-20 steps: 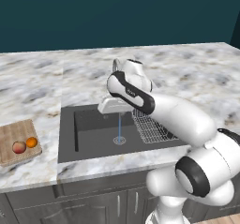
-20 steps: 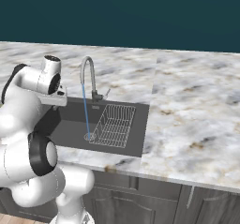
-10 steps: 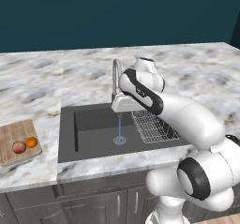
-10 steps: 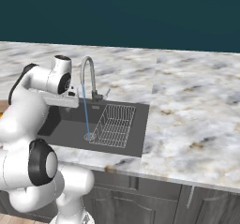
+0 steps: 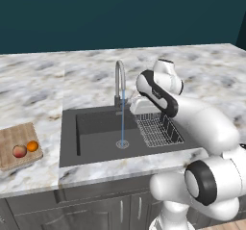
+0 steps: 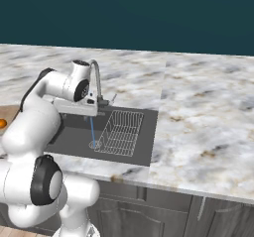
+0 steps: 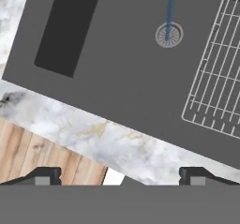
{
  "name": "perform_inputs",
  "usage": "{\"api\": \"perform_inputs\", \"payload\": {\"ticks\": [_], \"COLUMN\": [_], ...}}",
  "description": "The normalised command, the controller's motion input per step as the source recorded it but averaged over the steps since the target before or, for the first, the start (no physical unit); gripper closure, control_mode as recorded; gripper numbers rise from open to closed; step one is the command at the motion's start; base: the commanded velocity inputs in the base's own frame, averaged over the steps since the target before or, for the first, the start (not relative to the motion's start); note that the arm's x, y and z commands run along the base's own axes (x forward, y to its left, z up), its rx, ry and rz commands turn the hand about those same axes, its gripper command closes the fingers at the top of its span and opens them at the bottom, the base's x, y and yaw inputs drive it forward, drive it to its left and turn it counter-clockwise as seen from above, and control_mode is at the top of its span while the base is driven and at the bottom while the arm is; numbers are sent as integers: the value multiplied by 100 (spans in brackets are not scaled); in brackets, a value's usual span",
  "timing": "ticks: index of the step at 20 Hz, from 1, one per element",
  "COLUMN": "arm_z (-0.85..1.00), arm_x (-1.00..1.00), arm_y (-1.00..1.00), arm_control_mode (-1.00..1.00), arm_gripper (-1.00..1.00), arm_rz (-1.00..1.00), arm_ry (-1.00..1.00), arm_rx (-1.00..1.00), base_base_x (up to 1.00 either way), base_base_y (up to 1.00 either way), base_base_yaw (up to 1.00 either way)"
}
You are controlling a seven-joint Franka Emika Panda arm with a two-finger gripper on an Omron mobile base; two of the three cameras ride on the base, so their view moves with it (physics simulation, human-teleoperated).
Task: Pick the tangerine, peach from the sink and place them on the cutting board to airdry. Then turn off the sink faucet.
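Over at the counter's left edge we see the board (image 5: 18, 147) with the peach (image 5: 19, 151) and the tangerine (image 5: 32, 146) sitting on it side by side, the peach nearer the left edge, both near the board's right end. Moving right, we reach the sink (image 5: 96, 142), set into the counter (image 5: 43, 89) near its front edge. Water (image 5: 123, 121) runs in a thin blue stream from the faucet (image 5: 119, 82), at the sink's back edge, straight onto the drain (image 5: 122, 144). Right of the drain we find the wire rack (image 5: 158, 130) filling the sink's right end. Our gripper (image 7: 120, 174) hangs above the sink beside the faucet; its jaws are spread fully wide and hold nothing, as we look down between the tips at basin, drain and rack.
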Motion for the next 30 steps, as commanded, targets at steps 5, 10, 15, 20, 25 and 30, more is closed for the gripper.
{"api": "perform_inputs", "payload": {"ticks": [5, 10, 15, 20, 25, 30], "arm_z": [-5, -2, -11, -5, 0, 0], "arm_x": [4, 4, 25, 25, 26, 32], "arm_y": [-51, -50, -28, -8, -4, -2], "arm_control_mode": [-100, -100, -100, -100, -100, -100], "arm_gripper": [-100, -100, -100, -100, -100, -100], "arm_rz": [0, 0, 0, 0, 0, 0], "arm_ry": [0, 0, -2, -6, -5, -1], "arm_rx": [0, 0, 0, 0, 6, 6], "base_base_x": [0, 0, 0, 0, 0, 0], "base_base_y": [0, 0, 0, 0, 0, 0], "base_base_yaw": [0, 0, 0, 0, 0, 0]}}
